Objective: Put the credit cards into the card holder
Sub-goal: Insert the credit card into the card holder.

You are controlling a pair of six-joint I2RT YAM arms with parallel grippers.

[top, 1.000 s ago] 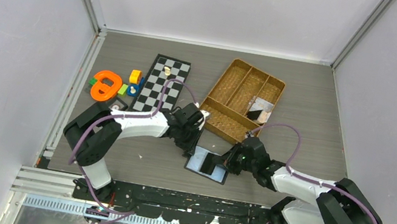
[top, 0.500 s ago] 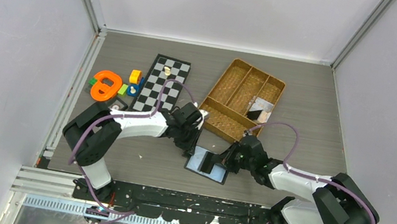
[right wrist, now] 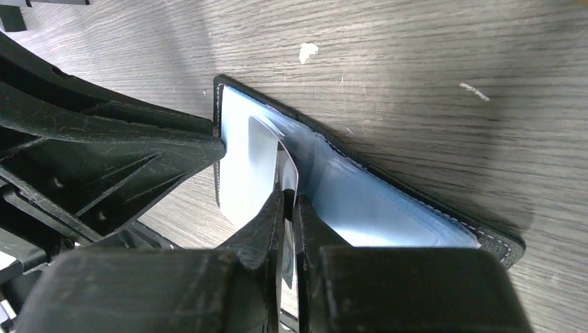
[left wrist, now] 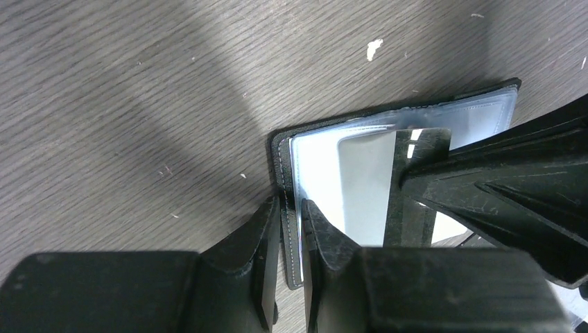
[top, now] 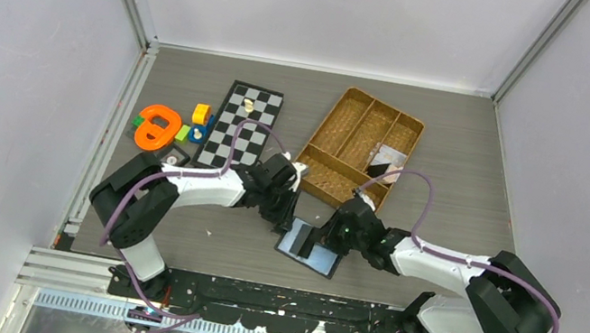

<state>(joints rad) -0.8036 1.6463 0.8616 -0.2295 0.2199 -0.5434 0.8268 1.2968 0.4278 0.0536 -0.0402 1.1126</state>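
The black card holder (top: 311,247) lies open on the table near the front, its bluish-grey pockets up. My left gripper (left wrist: 292,208) is shut on the holder's left edge (left wrist: 284,173). My right gripper (right wrist: 288,201) is shut on a whitish-grey credit card (right wrist: 267,149), whose front end lies on the holder's inner pocket (right wrist: 360,208). The same card shows in the left wrist view (left wrist: 364,187) with the right fingers (left wrist: 499,187) over it. More cards (top: 385,164), one dark and one whitish, lie in the brown woven tray (top: 359,146).
A black-and-white chessboard (top: 239,125) with a small piece lies left of the tray. An orange ring (top: 156,126) and small coloured blocks (top: 201,113) sit at the far left. Both arms meet close together over the holder.
My right gripper has moved left over the holder with the card, pushing it further across the inner pocket. The left gripper has stayed on the holder's edge.
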